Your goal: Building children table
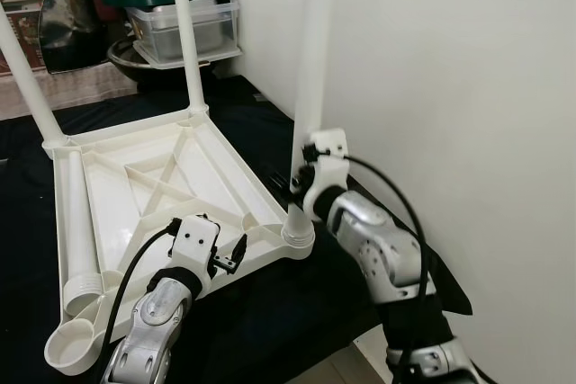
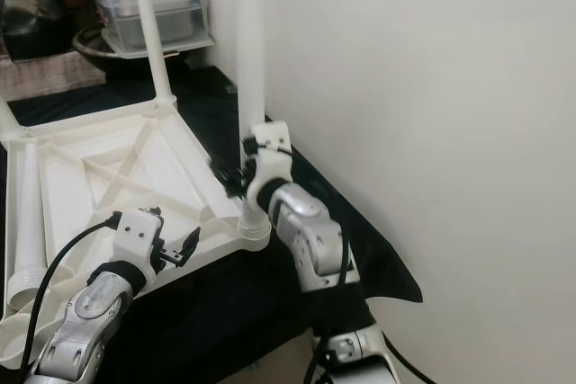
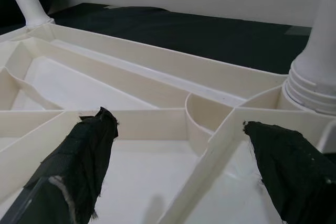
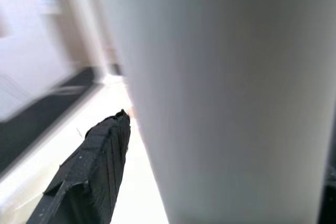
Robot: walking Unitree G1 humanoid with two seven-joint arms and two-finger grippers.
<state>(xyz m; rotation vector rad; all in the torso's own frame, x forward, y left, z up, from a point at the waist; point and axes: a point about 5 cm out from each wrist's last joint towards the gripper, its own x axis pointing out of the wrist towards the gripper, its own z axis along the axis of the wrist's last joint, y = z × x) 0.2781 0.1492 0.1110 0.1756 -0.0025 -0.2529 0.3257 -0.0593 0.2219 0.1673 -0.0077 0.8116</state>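
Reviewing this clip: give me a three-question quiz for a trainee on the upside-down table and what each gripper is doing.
1. True or false: the right gripper is closed around the upright leg at the tabletop's near right corner.
2. How many legs stand upright in the inverted tabletop? A) one B) three C) four
3. Where is the remaining leg?

Key
1. False: it is open and moving at that leg, low down near the socket.
2. B.
3. Lying flat inside the tabletop along its left edge, near the unfilled corner socket. The left gripper hovers open above the near rim.
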